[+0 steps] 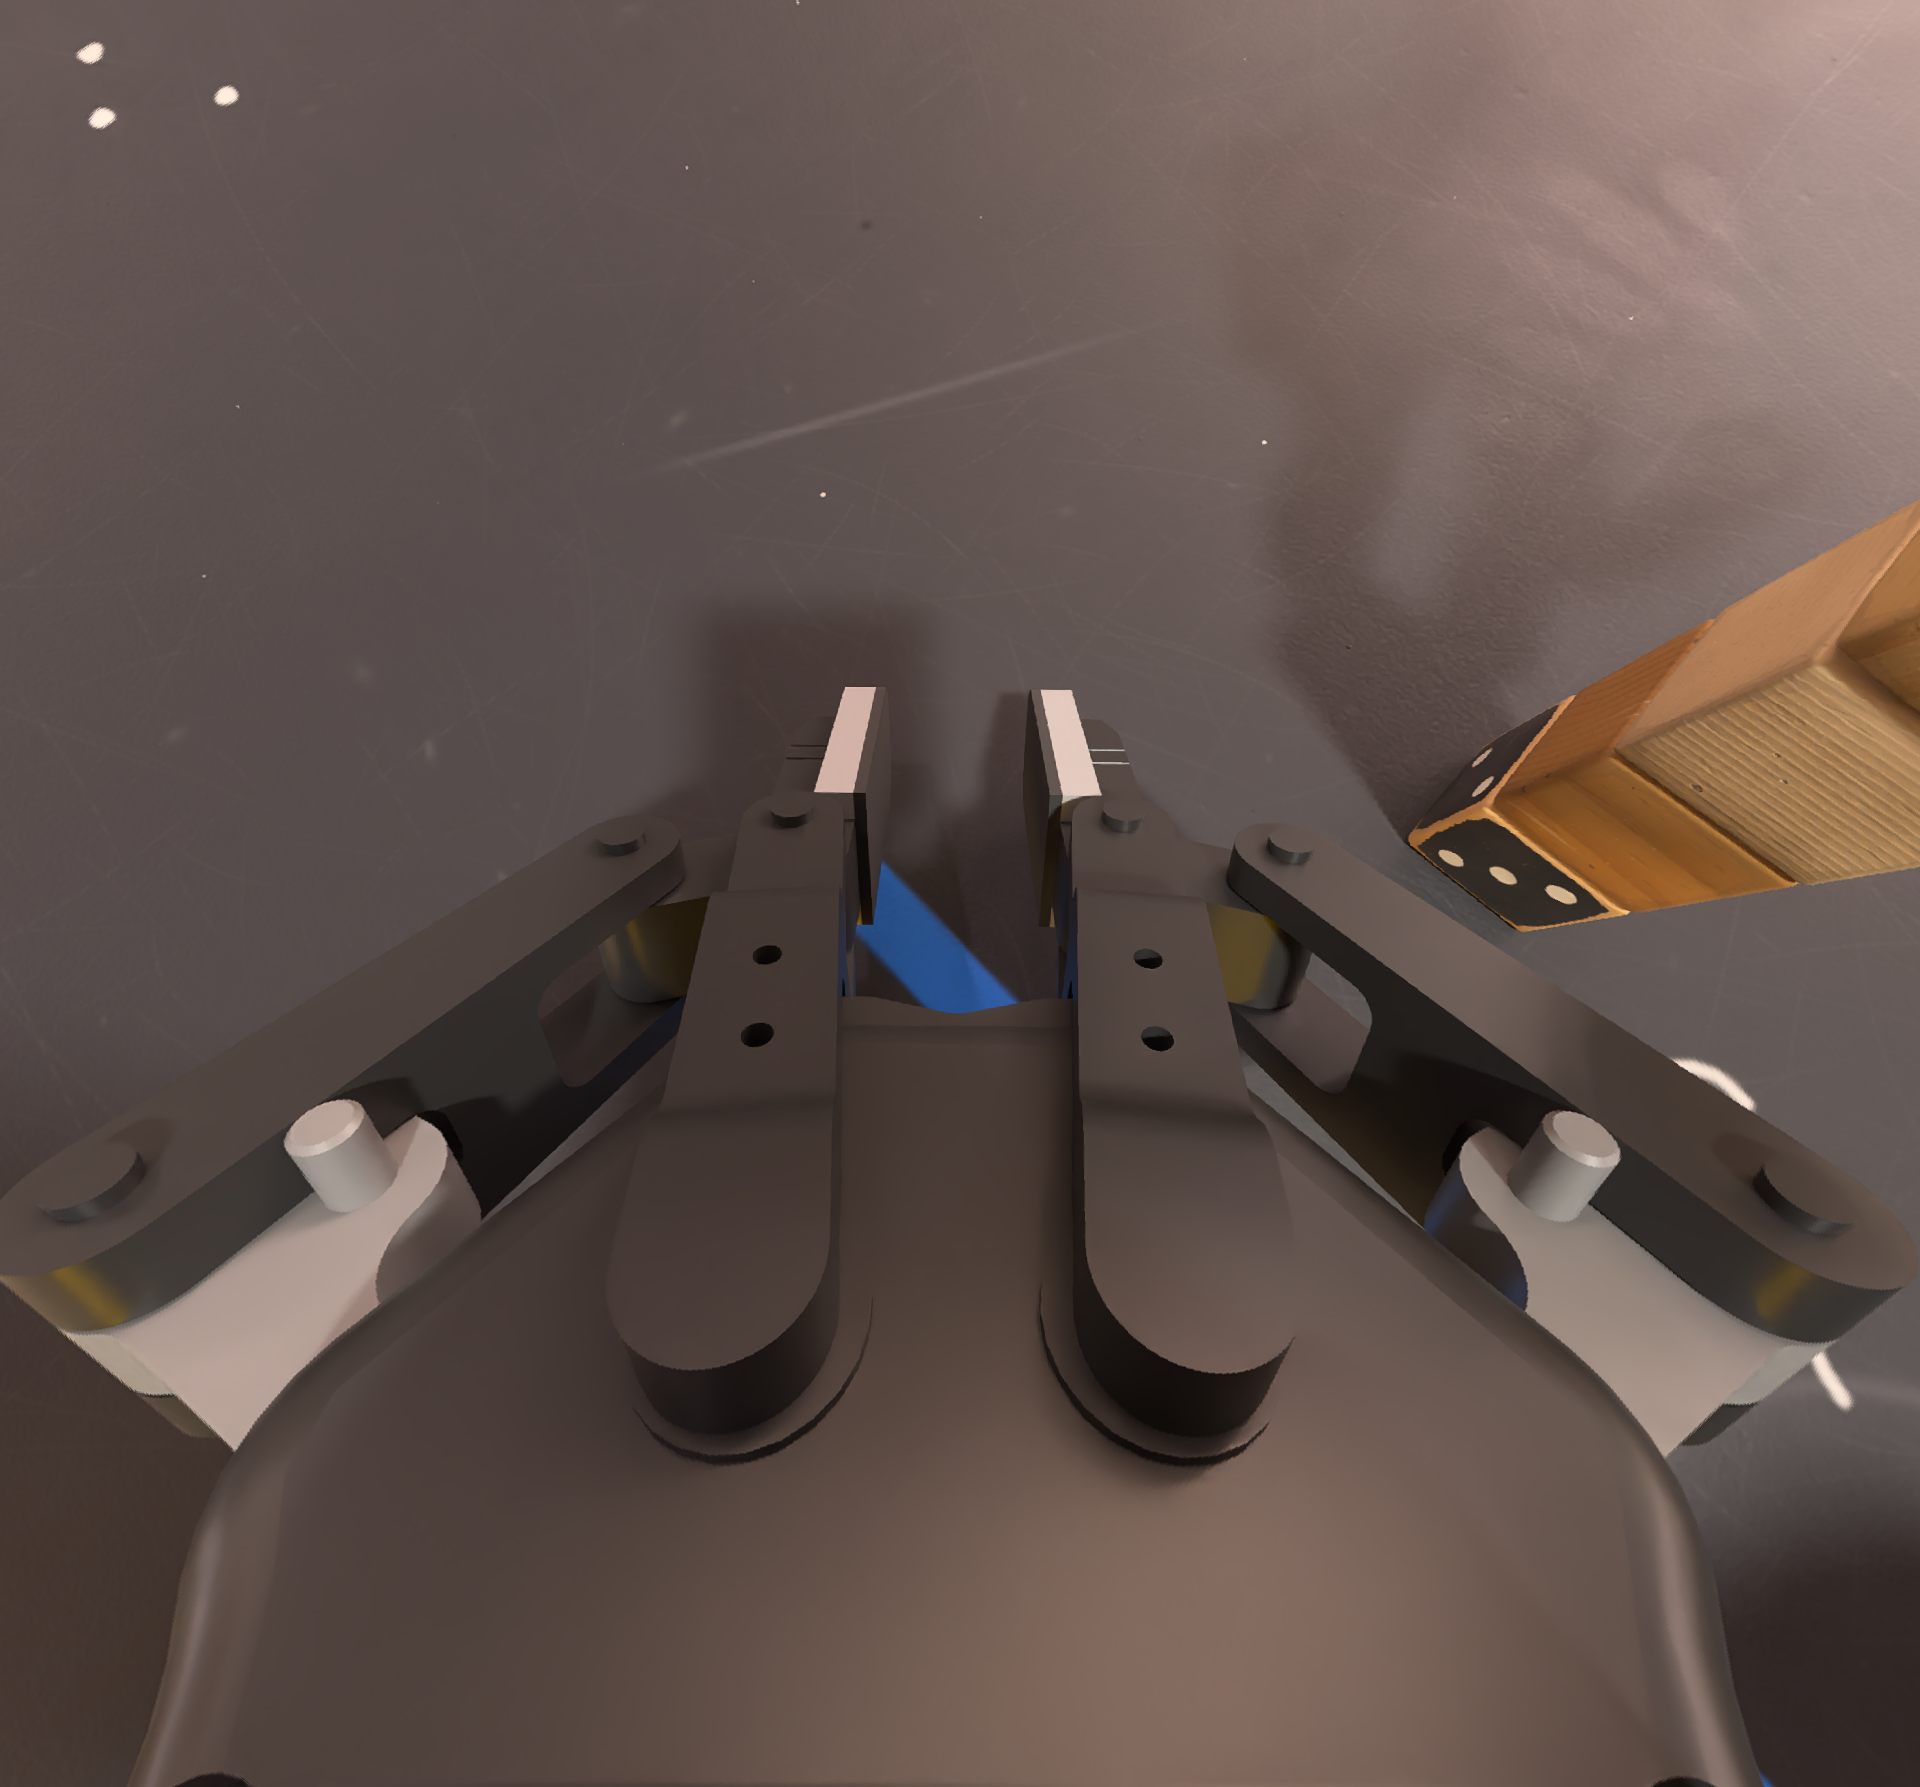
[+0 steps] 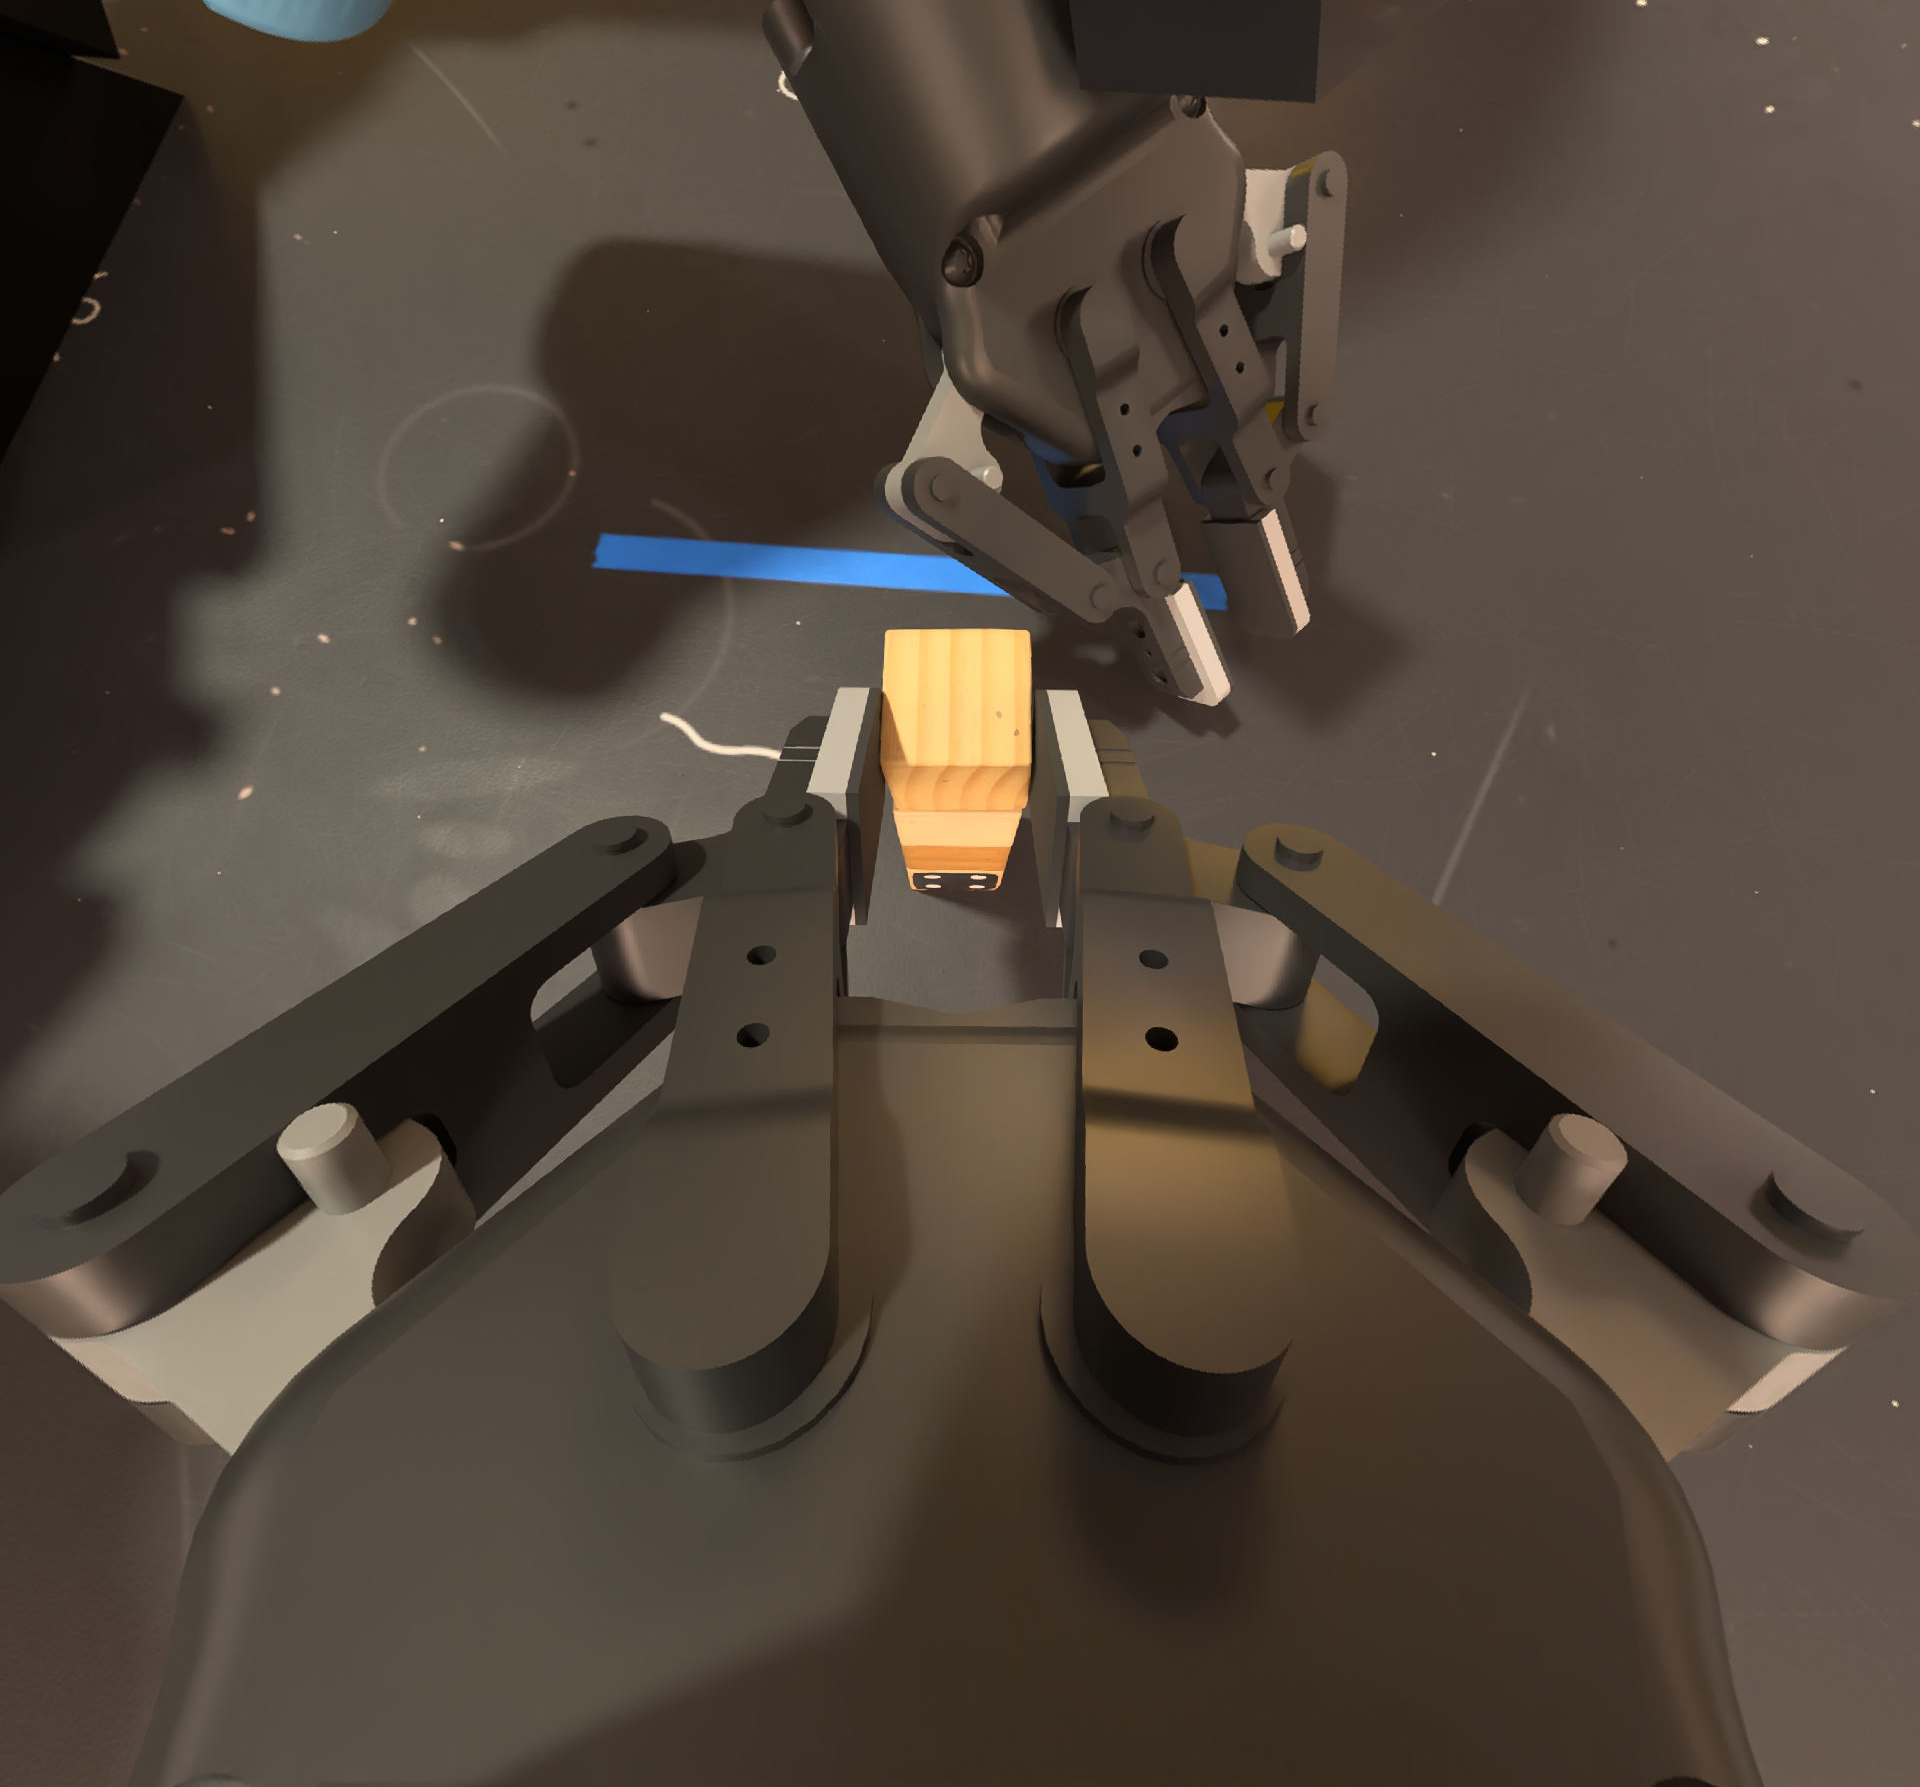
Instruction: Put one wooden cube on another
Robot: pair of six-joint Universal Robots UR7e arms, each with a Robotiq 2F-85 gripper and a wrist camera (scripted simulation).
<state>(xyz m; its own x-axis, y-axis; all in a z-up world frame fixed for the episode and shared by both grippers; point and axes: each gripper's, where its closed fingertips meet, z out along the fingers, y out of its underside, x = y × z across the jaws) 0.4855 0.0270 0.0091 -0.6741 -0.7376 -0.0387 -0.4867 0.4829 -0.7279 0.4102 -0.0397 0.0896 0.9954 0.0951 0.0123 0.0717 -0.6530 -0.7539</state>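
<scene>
A stack of wooden blocks is seen between the fingers of the right gripper (image 2: 957, 750): a pale wooden cube (image 2: 956, 698) sits on a second cube (image 2: 954, 833), beneath which a black block with pale dots (image 2: 956, 881) is visible. The pads flank the top cube closely — whether it is pinched cannot be told. The left gripper (image 1: 957, 740) is held empty, its fingers slightly parted, above the dark table (image 1: 623, 387) just beside the stack, over a blue tape strip (image 2: 779, 561).

Dark grey bench (image 2: 312, 802), scuffed w/ scratches, pale specks, faint ring marks. Blue tape strip (image 2: 790, 561) across it. Black block (image 2: 62, 179) at left edge. Warm light, soft shadows.
</scene>
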